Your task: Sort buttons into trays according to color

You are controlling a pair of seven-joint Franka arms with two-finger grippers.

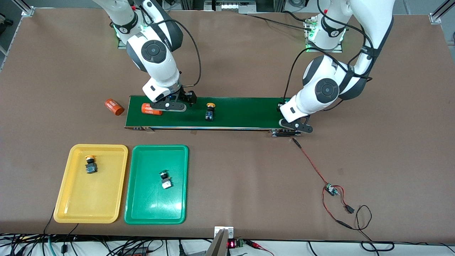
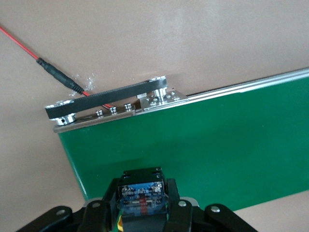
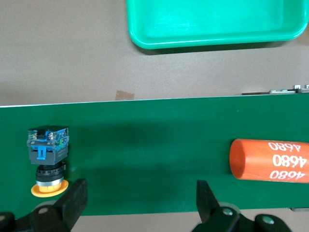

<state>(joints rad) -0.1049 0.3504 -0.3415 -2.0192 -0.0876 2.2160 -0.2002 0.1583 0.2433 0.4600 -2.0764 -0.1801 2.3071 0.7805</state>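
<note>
left pincer (image 2: 143, 205) clamps black-and-blue button (image 2: 142, 195) | right pincer (image 3: 140, 203) wide, empty

White "4680" repeats on an orange cylinder (image 3: 270, 161) lying on the conveyor belt (image 3: 145, 150); another off-belt cylinder (image 1: 113, 107) carries similar print.

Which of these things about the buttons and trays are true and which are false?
1. A yellow button lies in the yellow tray. True.
2. The green tray holds two buttons. False: it holds one button.
3. The right gripper is open over the belt. True.
4. The left gripper is open and holds nothing. False: it is shut on a switch, at the belt's end by the left arm.
5. Both orange cylinders lie on the belt. False: one cylinder is on it; the other lies on the table.
</note>
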